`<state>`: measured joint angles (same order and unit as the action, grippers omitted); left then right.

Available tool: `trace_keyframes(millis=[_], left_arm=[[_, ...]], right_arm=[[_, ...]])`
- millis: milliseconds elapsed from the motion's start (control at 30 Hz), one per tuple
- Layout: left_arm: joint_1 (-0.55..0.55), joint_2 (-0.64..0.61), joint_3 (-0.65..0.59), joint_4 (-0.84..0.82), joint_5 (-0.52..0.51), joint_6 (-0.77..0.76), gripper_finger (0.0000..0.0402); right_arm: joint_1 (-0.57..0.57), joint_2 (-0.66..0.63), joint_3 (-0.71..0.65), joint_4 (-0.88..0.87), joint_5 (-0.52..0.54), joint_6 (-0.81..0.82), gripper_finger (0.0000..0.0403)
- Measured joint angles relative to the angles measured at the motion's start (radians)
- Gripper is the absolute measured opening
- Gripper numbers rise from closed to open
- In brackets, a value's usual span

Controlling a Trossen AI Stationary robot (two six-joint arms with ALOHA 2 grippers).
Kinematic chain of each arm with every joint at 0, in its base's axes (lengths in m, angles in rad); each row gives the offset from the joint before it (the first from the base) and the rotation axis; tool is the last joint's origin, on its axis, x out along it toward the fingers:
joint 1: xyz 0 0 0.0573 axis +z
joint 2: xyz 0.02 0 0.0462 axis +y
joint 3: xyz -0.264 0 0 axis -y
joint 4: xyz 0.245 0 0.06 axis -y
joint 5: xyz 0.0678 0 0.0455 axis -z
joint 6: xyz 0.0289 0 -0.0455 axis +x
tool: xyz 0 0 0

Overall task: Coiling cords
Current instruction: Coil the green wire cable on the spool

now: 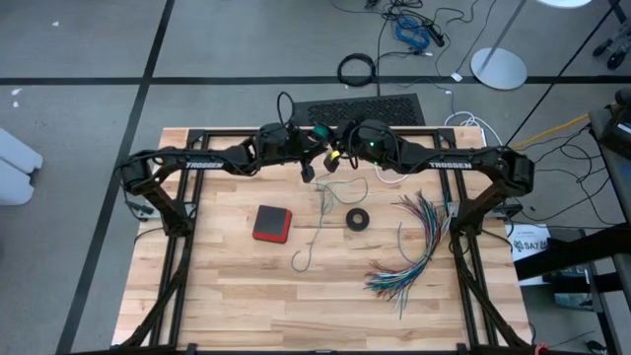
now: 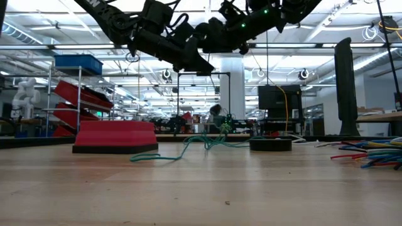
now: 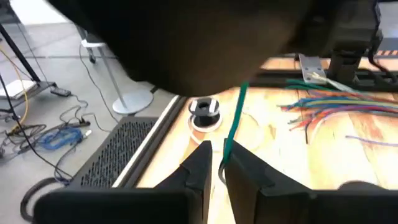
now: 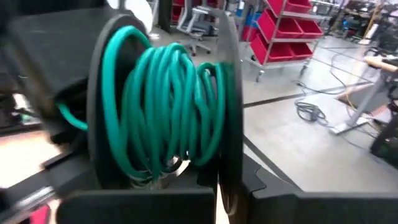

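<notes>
My right gripper [image 4: 219,186] is shut on a black spool [image 4: 163,99] wound with the teal-green cord [image 4: 168,106], above the table's far middle. From the spool the cord drops to the table and trails toward the near side [image 1: 314,232]. My left gripper [image 3: 219,163] stands just left of the spool, its fingers a little open. The cord [image 3: 235,118] runs down into the gap between them; I cannot tell whether it touches a finger. The white cord's round black-and-white piece [image 3: 204,113] lies on the table's far edge. My right gripper pinches one flange of the spool at its rim [image 4: 227,163] between its two fingers. The fingers come nearly level from the table's right side. The spool is lifted clear of the table, its axis across the fingers, and the cord's windings sit beside the held flange.
A red box [image 1: 271,224] lies left of the trailing cord. A black tape-like ring [image 1: 358,219] lies right of it. A fanned bundle of multicoloured wires [image 1: 414,247] covers the right part of the table. A dark grille [image 3: 118,149] lies beyond the far edge.
</notes>
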<state>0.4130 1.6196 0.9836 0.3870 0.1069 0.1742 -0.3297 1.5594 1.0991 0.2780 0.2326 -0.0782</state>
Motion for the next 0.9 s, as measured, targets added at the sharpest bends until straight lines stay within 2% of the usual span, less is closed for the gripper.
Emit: trace_keyframes(millis=[167,367,533,633,900], left_arm=[[0.018,0.0,-0.002,0.031,0.041,-0.003,0.0054],[0.032,0.0,-0.076,0.206,0.081,-0.034,0.0055],[0.039,0.012,-0.153,0.425,0.146,-0.065,0.0055],[0.039,0.038,-0.171,0.527,0.166,-0.091,0.0055],[0.039,0.142,-0.175,0.618,0.211,-0.117,0.0056]], right_arm=[[0.019,-0.02,0.0,0.005,-0.027,0.001,0.0],[0.048,-0.066,0.0,0.007,-0.037,-0.019,0.0],[0.07,-0.113,0.0,0.011,-0.03,-0.041,0.0],[0.077,-0.131,0.0,0.008,-0.031,-0.042,0.0],[0.096,-0.159,0.0,0.009,-0.03,-0.046,0.0]])
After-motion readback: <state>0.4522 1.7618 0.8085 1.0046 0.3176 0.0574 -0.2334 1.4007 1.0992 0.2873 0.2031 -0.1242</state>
